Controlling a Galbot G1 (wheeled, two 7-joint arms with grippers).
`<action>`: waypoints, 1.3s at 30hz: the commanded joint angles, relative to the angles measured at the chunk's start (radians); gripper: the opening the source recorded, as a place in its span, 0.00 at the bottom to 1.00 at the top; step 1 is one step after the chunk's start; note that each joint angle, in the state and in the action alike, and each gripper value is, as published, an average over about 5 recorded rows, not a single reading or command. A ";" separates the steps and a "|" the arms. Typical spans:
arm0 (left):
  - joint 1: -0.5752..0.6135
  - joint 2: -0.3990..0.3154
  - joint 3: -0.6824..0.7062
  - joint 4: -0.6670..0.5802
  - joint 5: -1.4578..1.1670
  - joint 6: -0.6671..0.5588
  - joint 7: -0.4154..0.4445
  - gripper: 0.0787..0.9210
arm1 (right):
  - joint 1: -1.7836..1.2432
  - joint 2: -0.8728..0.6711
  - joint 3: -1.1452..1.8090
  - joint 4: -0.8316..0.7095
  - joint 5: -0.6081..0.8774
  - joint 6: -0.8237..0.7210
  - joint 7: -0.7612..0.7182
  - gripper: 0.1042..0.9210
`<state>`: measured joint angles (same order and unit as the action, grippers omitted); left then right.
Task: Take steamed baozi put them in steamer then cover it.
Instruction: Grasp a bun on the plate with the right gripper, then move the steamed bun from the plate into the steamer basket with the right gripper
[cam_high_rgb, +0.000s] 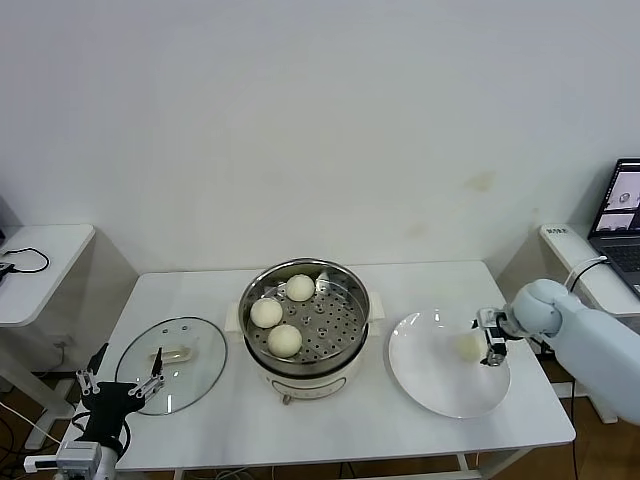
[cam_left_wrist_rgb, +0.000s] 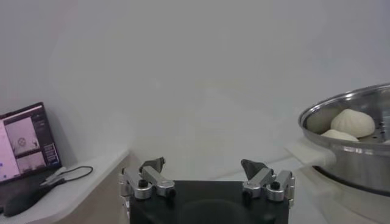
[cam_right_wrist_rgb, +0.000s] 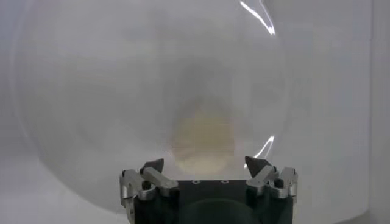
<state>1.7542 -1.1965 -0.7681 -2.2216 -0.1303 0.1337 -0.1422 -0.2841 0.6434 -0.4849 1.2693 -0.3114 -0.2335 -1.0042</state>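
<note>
Jaws of the right gripper (cam_high_rgb: 492, 343) stood apart around the last baozi (cam_high_rgb: 470, 346) on the white plate (cam_high_rgb: 440, 390), gripping nothing.
Three baozi (cam_high_rgb: 284, 340) sat in the steamer (cam_high_rgb: 345, 282) mid-counter (cam_high_rgb: 330, 430); the cover (cam_high_rgb: 200, 350) lay beside it, by the parked left gripper (cam_high_rgb: 118, 383), its jaws wide and empty.

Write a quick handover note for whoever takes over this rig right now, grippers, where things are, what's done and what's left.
Left gripper: open, parked at the table's front left corner by the cover, which lies flat on the table.
Right gripper: open, over the white plate, around the last baozi, not clamped.
Done: three baozi in the steamer.
Left: grasp the fourth, place it in the steamer, put the cover on.
</note>
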 joint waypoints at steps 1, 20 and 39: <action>-0.001 -0.001 0.001 0.002 0.000 0.000 0.000 0.88 | 0.003 0.041 0.000 -0.040 -0.017 -0.004 -0.004 0.84; 0.004 -0.009 0.005 -0.013 0.001 -0.001 -0.001 0.88 | 0.043 0.014 -0.013 -0.019 -0.001 0.000 -0.032 0.59; -0.010 0.008 0.020 -0.011 0.002 0.000 -0.001 0.88 | 0.740 -0.034 -0.525 0.241 0.429 -0.148 -0.030 0.58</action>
<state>1.7445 -1.1893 -0.7496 -2.2354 -0.1292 0.1333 -0.1430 0.0189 0.6000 -0.6910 1.3689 -0.1410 -0.2967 -1.0501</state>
